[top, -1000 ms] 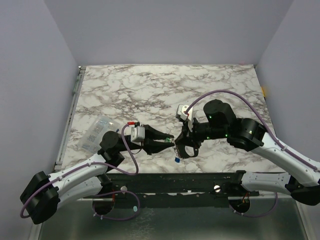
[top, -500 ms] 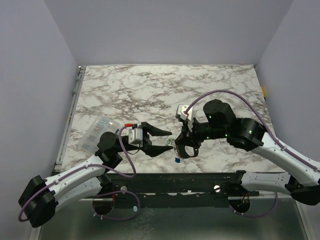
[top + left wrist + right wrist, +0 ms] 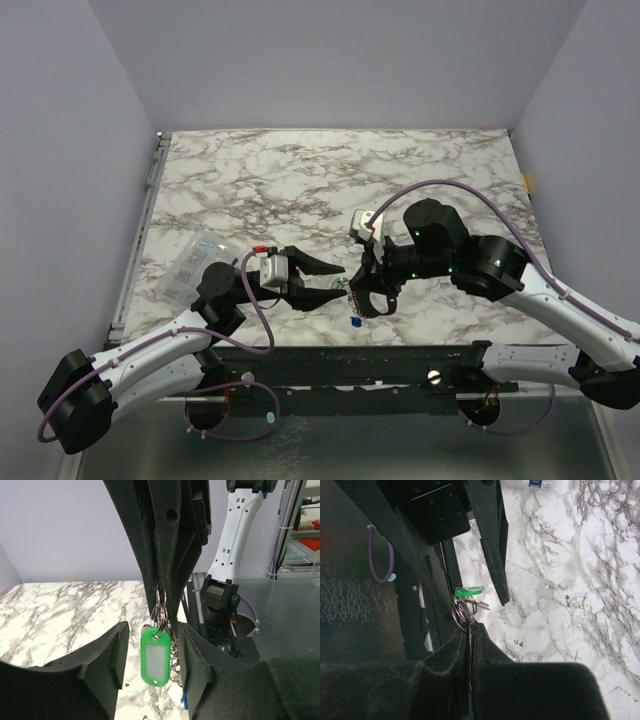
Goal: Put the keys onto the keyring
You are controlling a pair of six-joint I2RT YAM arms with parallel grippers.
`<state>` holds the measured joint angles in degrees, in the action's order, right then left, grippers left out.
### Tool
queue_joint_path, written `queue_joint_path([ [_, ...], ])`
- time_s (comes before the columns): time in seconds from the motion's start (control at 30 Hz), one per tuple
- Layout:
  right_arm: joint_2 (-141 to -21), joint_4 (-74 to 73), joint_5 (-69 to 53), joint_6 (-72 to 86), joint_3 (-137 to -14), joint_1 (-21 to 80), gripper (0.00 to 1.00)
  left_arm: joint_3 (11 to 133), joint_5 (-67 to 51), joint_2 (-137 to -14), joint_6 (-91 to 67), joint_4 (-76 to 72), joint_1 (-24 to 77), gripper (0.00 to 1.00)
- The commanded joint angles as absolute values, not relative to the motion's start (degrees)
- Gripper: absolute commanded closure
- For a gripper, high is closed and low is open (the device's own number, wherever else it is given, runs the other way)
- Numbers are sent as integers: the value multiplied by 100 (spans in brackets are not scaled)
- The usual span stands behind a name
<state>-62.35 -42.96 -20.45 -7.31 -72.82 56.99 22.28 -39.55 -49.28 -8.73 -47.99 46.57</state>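
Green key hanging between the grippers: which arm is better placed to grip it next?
Left. The left gripper stands open with a finger either side of the green key, so it likely only needs to close. The right gripper is shut on the keyring, holding it up.

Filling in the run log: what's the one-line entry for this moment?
right claw: shut on keyring | green key: hanging at keyring | left claw: open around green key | blue key: hanging from keyring

Marbled table (image 3: 300, 170), plain lilac walls (image 3: 330, 60) around.
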Motion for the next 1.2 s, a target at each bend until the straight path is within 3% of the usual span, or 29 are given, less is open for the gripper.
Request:
queue_joint_path([
  [0.0, -6291, -4254, -2166, -686, -7471, 5704, 99, 2378, -4005, -4940, -892, -4841, 4632, 48],
  [0.23, -6331, -4244, -2148, -686, -7472, 5704, 99, 2406, -4025, -4926, -938, -4860, 4632, 49],
  [0.33, -6349, -4245, -2144, -686, -7471, 5705, 99, 2404, -3994, -4913, -941, -4861, 4632, 57],
  [0.43, -6357, -4224, -2148, -681, -7454, 5708, 99, 2399, -3952, -4917, -932, -4863, 4632, 73],
  [0.53, -6340, -4198, -2156, -677, -7462, 5705, 99, 2379, -3969, -4964, -900, -4869, 4627, 97],
  [0.57, -6325, -4181, -2169, -670, -7462, 5704, 99, 2369, -3972, -4970, -894, -4861, 4629, 100],
  [0.93, -6240, -4012, -2178, -625, -7339, 5708, 99, 2330, -3875, -4872, -963, -4843, 4631, 100],
  [1.0, -6261, -4060, -2160, -631, -7354, 5704, 88, 2329, -3844, -4846, -974, -4843, 4625, 100],
  [1.07, -6290, -4198, -2119, -677, -7420, 5704, 66, 2329, -3849, -4838, -978, -4843, 4623, 100],
  [1.17, -6318, -4392, -1990, -747, -7514, 5709, 54, 2329, -3870, -4825, -981, -4826, 4623, 100],
])
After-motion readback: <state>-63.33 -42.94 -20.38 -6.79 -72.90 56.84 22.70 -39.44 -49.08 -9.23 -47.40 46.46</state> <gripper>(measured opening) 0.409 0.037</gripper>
